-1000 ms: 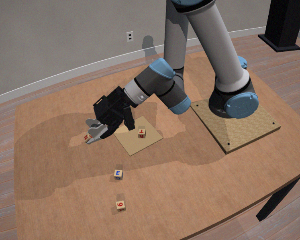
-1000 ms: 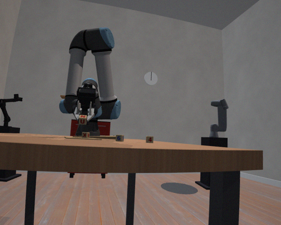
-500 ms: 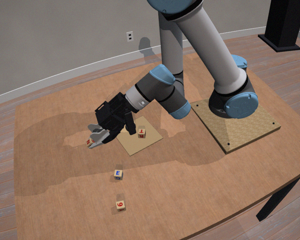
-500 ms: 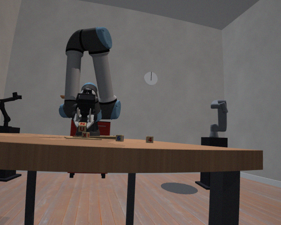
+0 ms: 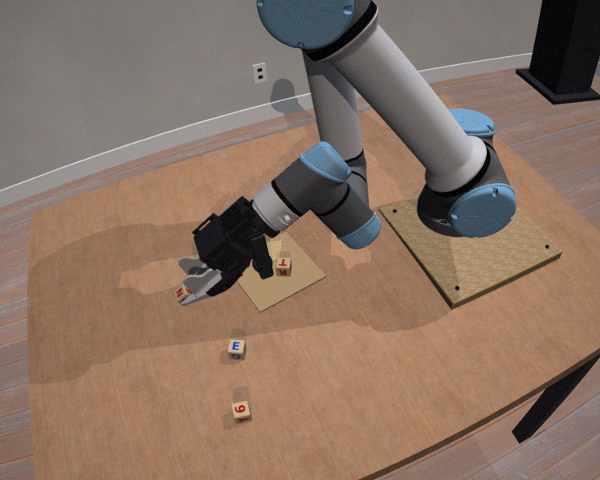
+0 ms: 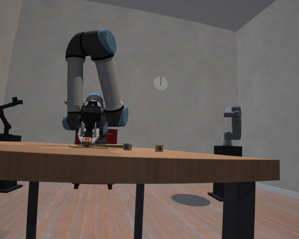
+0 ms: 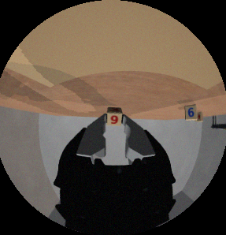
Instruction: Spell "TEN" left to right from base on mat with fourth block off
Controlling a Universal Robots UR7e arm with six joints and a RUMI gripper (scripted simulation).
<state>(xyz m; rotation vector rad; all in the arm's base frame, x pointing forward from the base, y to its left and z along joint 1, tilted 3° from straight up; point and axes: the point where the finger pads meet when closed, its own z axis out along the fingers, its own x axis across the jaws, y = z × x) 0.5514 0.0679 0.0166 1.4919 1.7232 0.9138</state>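
The gripper (image 5: 185,294) (image 6: 87,141) (image 7: 114,117) is shut on the N block (image 5: 180,293) (image 6: 87,144) (image 7: 114,119), holding it tilted, low over the table beyond the mat's far edge from the base. Whether it touches the table I cannot tell. Its N face points up and outward; U and 9 show on its sides. The T block (image 5: 283,266) sits on the mat (image 5: 300,282) (image 7: 125,35), T up; in the exterior view it is mostly hidden behind the N block. The E block (image 5: 236,349) (image 6: 127,146) (image 7: 190,112) lies off the mat, E up.
The fourth block (image 5: 241,412) (image 6: 159,148) (image 7: 199,117), red 9 or 6 on top, lies off the mat beyond the E block. The arm's base stands on a thick board (image 5: 517,258) on the mat's other side. The forearm and wrist reach over the mat's back part.
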